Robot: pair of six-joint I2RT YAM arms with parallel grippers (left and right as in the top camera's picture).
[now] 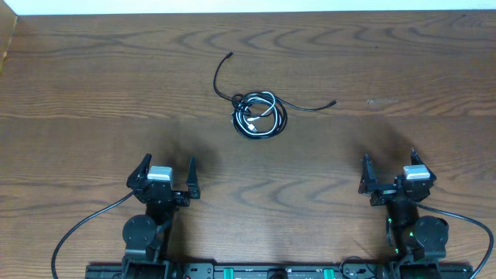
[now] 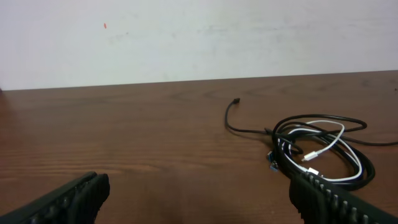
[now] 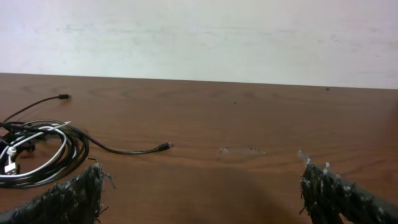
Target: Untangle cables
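Note:
The cables [image 1: 260, 115] lie in a tangled coil on the wooden table, at the middle toward the far side: black cords wound with a short white one. One black end curls up to the left, another trails right. The coil shows at the right of the left wrist view [image 2: 323, 149] and at the left of the right wrist view [image 3: 37, 152]. My left gripper [image 1: 167, 172] is open and empty near the front left [image 2: 199, 196]. My right gripper [image 1: 391, 172] is open and empty near the front right [image 3: 202, 193]. Both are well short of the coil.
The thicker black cords [image 1: 77, 229] run from the gripper wrists outward toward the front corners. A pale wall [image 2: 199, 37] rises behind the table's far edge. A small pale smudge [image 1: 380, 101] marks the wood right of the coil.

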